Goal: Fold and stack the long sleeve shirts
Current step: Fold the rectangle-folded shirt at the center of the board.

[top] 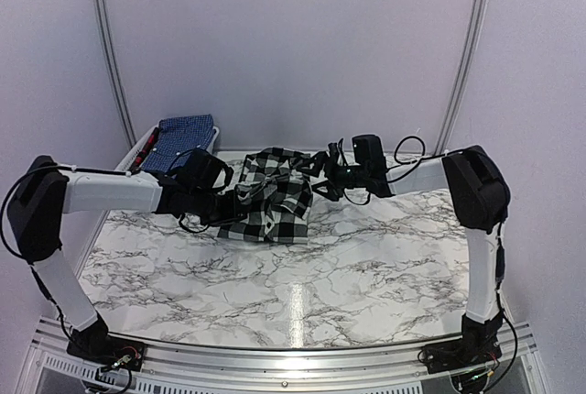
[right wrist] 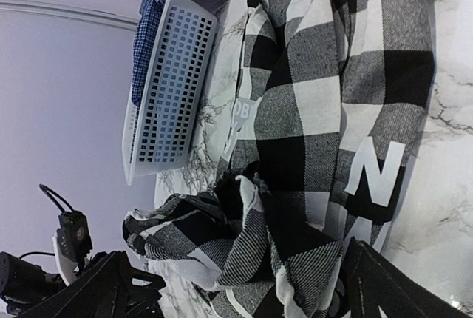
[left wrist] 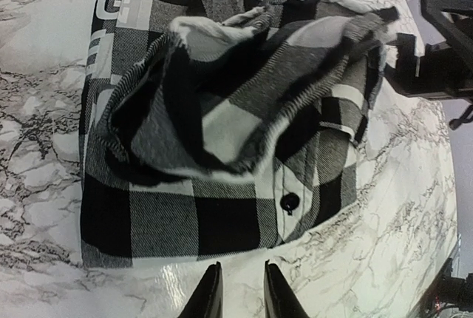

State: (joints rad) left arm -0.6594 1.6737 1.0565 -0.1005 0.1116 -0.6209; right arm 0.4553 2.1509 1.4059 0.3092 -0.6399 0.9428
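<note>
Top external view: the black-and-white checked shirt (top: 275, 197) lies bunched at the far middle of the marble table (top: 275, 293), between the two arms. The left gripper (top: 231, 204) sits at its left edge and the right gripper (top: 322, 179) at its upper right edge. The blue shirt (top: 186, 130) is in the white basket (top: 145, 148) at the upper left of the frame, apart from the work.

Left wrist view: the left gripper's fingers (left wrist: 211, 296) stand close together at the bottom of the frame with a thin gap showing bare marble. They hold nothing, and their tips sit just short of the shirt's flat lower hem. A button (left wrist: 289, 202) marks the placket just above them. A loose fold is heaped on top of the flat panel, judged the part that needs spreading before a clean fold is possible.

Right wrist view: the right gripper's fingers (right wrist: 111, 288) are spread wide at the two lower corners of the frame. Crumpled cloth lies between them, unclamped. White printed lettering (right wrist: 373, 177) shows on the flat panel at the right.

Placement, as a judgement: one arm at each side suits a two-point pick-up of the garment.

Clearance: open marble fills the lower half of the top view, giving room to drag and flatten the shirt toward the arm bases. The basket at the upper left and the back wall limit travel away from them.
</note>
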